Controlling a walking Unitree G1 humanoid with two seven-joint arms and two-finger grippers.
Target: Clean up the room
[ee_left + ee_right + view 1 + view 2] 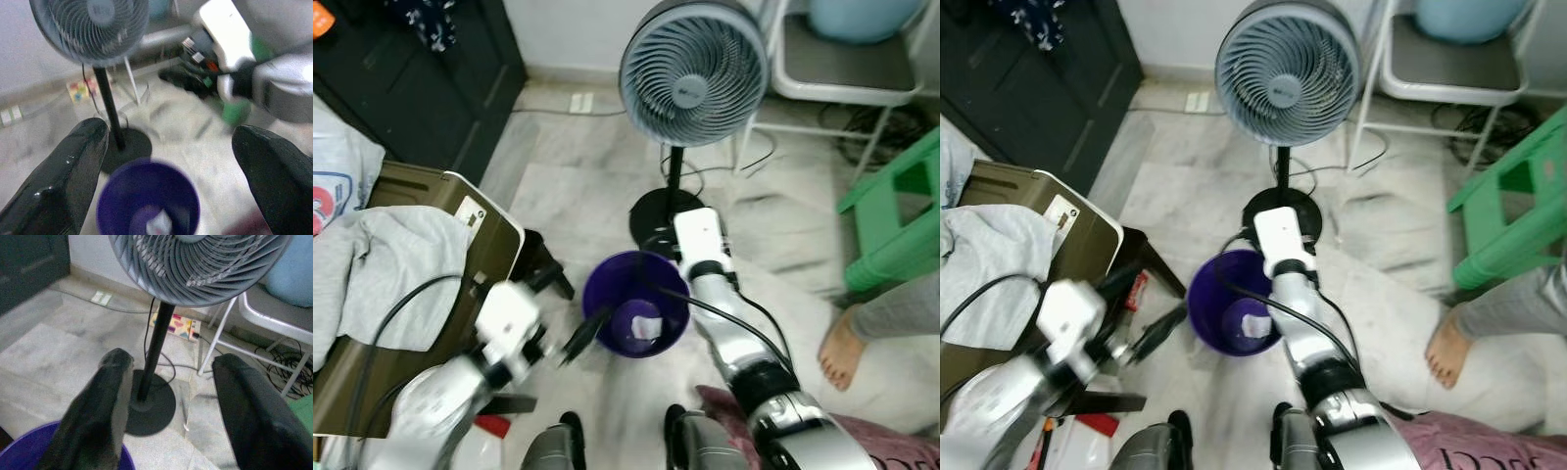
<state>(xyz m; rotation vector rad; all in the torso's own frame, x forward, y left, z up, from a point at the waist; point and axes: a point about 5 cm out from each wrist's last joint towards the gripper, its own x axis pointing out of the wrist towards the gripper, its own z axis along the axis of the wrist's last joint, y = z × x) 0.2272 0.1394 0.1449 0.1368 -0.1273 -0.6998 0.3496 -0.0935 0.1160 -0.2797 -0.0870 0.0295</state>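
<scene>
Hovering beside the bin point(636, 304), both grippers (left point(171, 161), right point(168, 401)) splayed, empty; next, fetch more litter.

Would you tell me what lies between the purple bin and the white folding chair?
The fan, its round black base on the marble floor just beyond the purple bin, before the white folding chair; head views.
</scene>
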